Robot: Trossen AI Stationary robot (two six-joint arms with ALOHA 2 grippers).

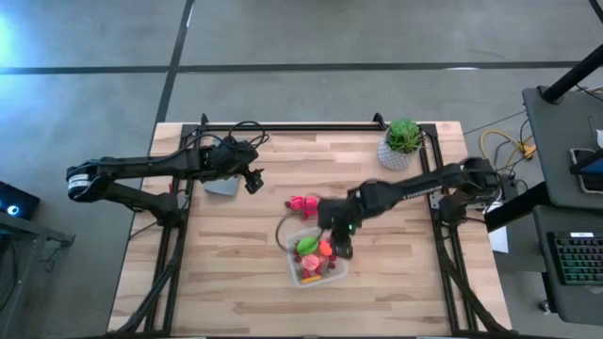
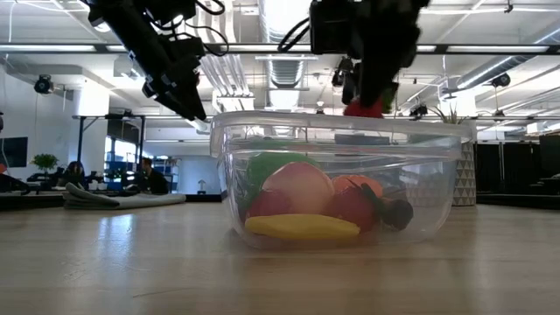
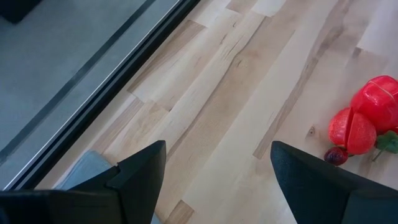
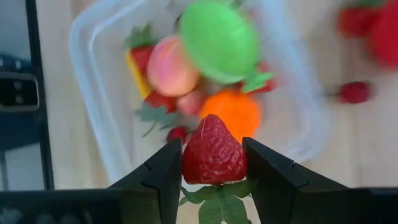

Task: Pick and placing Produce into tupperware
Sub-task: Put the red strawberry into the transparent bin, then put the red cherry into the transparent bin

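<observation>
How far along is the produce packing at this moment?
Done: the clear tupperware already holds a green piece, a peach-coloured piece, an orange piece and a yellow piece. In hand: the right end effector grips a toy strawberry above the tupperware. Left: red pieces and a small dark berry lie on the table. The left end effector waits open, near the grey cloth.

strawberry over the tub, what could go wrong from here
1. The right gripper pinches the strawberry above the tub near its rim, so a release could drop it outside.
2. The tub is already piled with a green piece and an orange piece; the berry may bounce or roll off them.
</observation>
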